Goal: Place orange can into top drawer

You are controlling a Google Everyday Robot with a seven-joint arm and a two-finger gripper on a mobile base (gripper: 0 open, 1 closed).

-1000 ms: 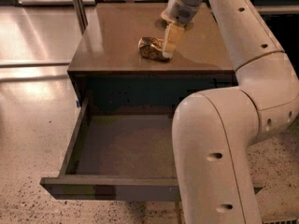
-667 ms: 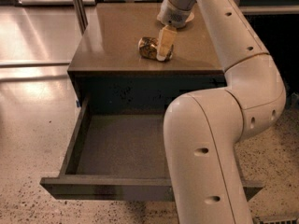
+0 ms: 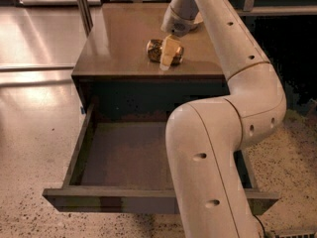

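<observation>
Can lay on its side on the cabinet top, in the front half of that surface, near the front edge but not touching it. It lay right of the top's centre. Its long axis ran roughly left to right across the view, close to parallel with the front edge, the right end sitting slightly nearer the camera. The left end showed as a dark rounded face. The right end was partly covered, so top and base could not be told apart. The shiny orange-gold side with dark markings faced up and toward the camera. Gripper was down at the can, reaching from behind and above. One pale part of it crossed the can's near face just right of the can's middle. The tip of that part reached down to the cabinet top in front of the can. The far side of the can was hidden, so it could not be told whether the gripper was closed on the can or merely set around it. The can appeared to rest on the surface rather than hang above it. Drawer stood pulled well out below the cabinet top, its dark interior facing up. Its right portion was hidden behind the arm. Can and drawer were well apart, the can above and behind the drawer's opening. Speckled floor lay to the left.
</observation>
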